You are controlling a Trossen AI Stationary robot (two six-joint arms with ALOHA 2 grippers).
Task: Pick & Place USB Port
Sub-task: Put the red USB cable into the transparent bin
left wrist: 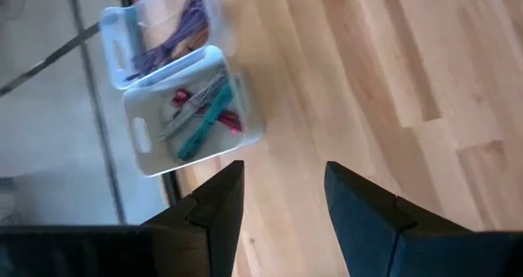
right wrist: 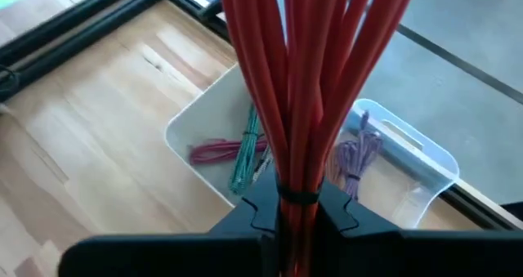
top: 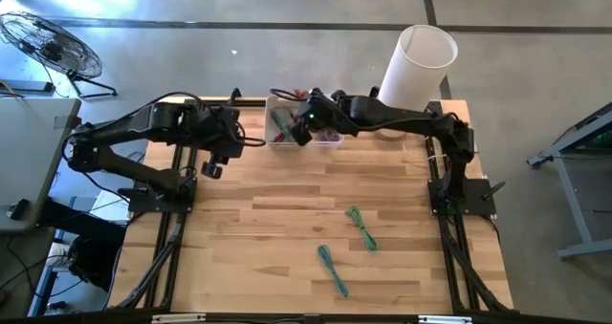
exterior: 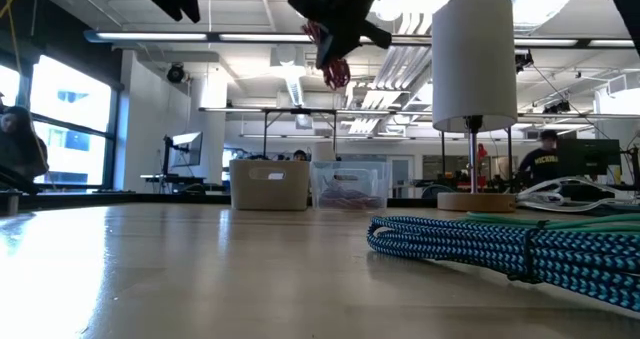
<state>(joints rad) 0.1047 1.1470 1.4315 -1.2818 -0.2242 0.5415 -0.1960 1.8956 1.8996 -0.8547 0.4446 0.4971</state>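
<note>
One red cable bundle [right wrist: 306, 89] gripped

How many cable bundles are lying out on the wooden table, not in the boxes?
2. A green bundle lies toward the right side of the table, and a blue one lies beside it, nearer the front edge. None seem hidden.

The right claw [right wrist: 296, 216] was dark and gripped a bright red cable bundle [right wrist: 306, 81]. Below it, a white bin [right wrist: 214, 134] held red, teal and grey cables, and a clear bin [right wrist: 409, 158] held a purple one. The table [top: 287, 219] was pale striped wood, carrying a green cable [top: 362, 226] and a blue-and-black braided cable [top: 333, 270]. A white cylinder [top: 418, 66] stood at its far edge.
</note>
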